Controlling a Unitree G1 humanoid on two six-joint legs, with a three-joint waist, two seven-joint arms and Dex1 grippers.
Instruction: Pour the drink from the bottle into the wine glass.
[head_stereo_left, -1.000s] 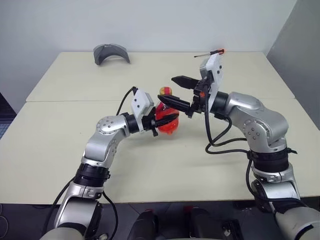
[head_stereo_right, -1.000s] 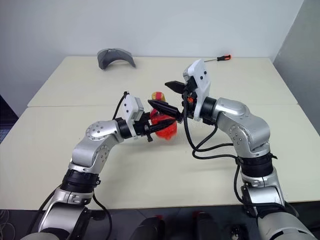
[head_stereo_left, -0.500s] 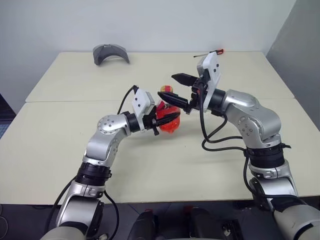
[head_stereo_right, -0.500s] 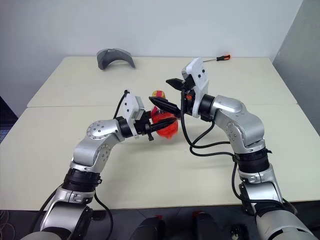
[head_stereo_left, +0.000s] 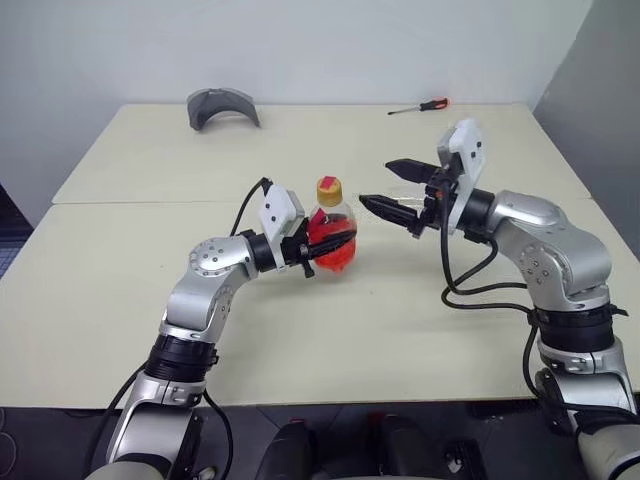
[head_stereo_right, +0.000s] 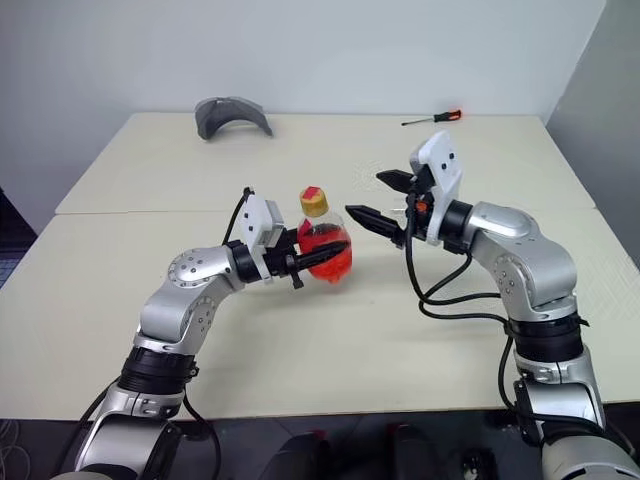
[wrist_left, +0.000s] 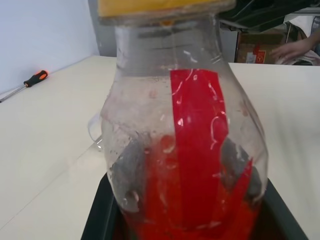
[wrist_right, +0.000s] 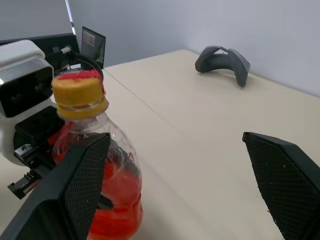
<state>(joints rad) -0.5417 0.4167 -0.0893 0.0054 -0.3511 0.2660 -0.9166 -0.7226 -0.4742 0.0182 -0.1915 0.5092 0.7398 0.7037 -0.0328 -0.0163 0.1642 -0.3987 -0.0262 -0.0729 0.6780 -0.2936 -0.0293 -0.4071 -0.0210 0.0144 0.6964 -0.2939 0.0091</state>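
Gripping the bottle (head_stereo_left: 329, 238) round its fat body, the left pincer (head_stereo_left: 322, 244) keeps it upright above the middle of the bench (head_stereo_left: 150, 160), yellow cap on and neck free, so I'd guess uncapping comes next. The right pincer (head_stereo_left: 393, 186) hangs spread wide and empty just beside the cap. Plenty of bare bench all round; only a clear glass behind the bottle, plus a screwdriver (head_stereo_left: 420, 105) and a grey headset (head_stereo_left: 222, 106) by the far edge.

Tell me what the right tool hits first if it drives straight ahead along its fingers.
Probably the bottle, held in the left tool. The right tool, open, points at its cap and neck, though its line may pass just above or behind; depth is unclear.
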